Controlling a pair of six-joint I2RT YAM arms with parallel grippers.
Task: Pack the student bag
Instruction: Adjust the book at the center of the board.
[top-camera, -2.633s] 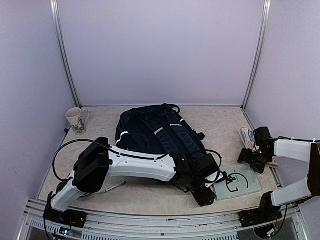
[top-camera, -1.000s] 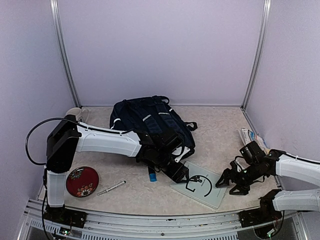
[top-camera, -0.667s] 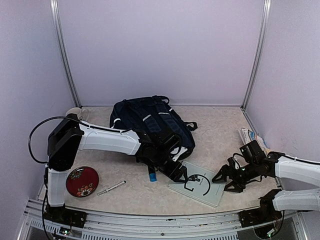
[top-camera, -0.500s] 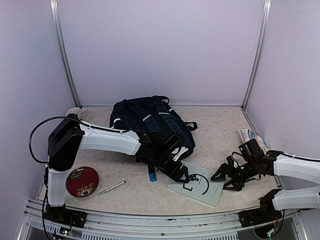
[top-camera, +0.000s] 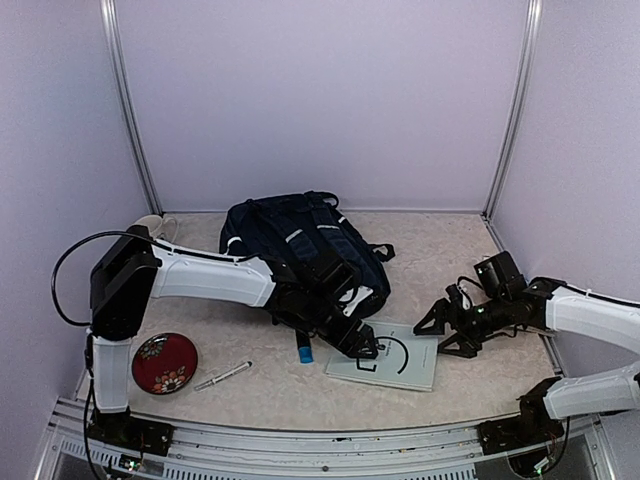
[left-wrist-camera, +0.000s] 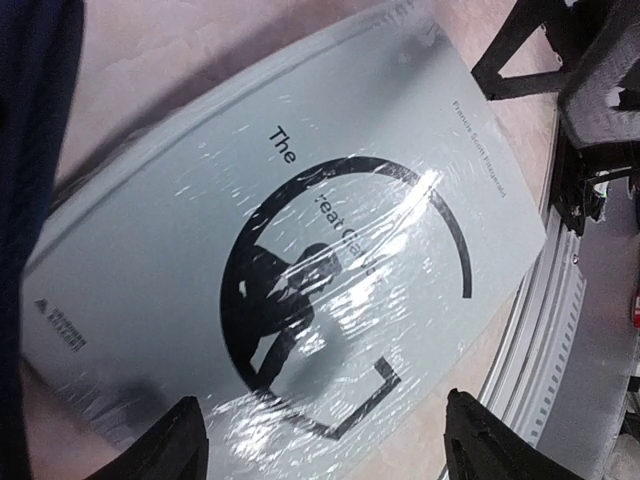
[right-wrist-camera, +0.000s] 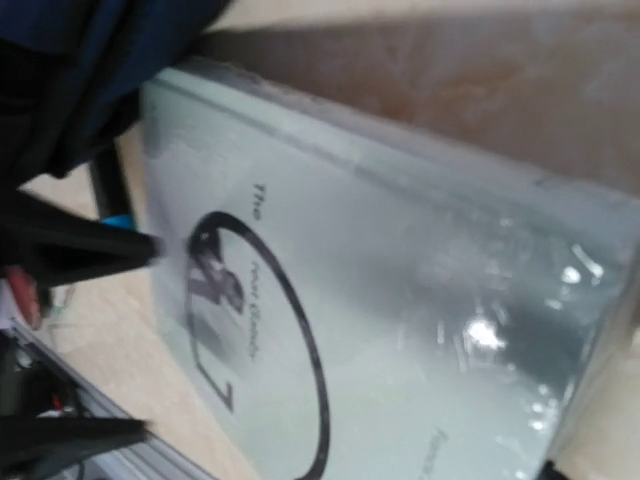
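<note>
The student bag is a navy-blue backpack with white stripes, lying at the table's middle back. A pale grey shrink-wrapped book with a black circle on its cover lies flat just in front of it. My left gripper hovers open over the book's left part. In the left wrist view its fingertips stand wide apart above the cover. My right gripper is open at the book's right edge. The book fills the right wrist view.
A red patterned bowl and a silver pen lie at the front left. A small blue item lies between the bag and the book. A printed packet lies by the right wall. The table's front rail runs below.
The book has slid left toward the bag and turned squarer to the front edge. My right gripper moved left with it. My left gripper stayed over the book.
</note>
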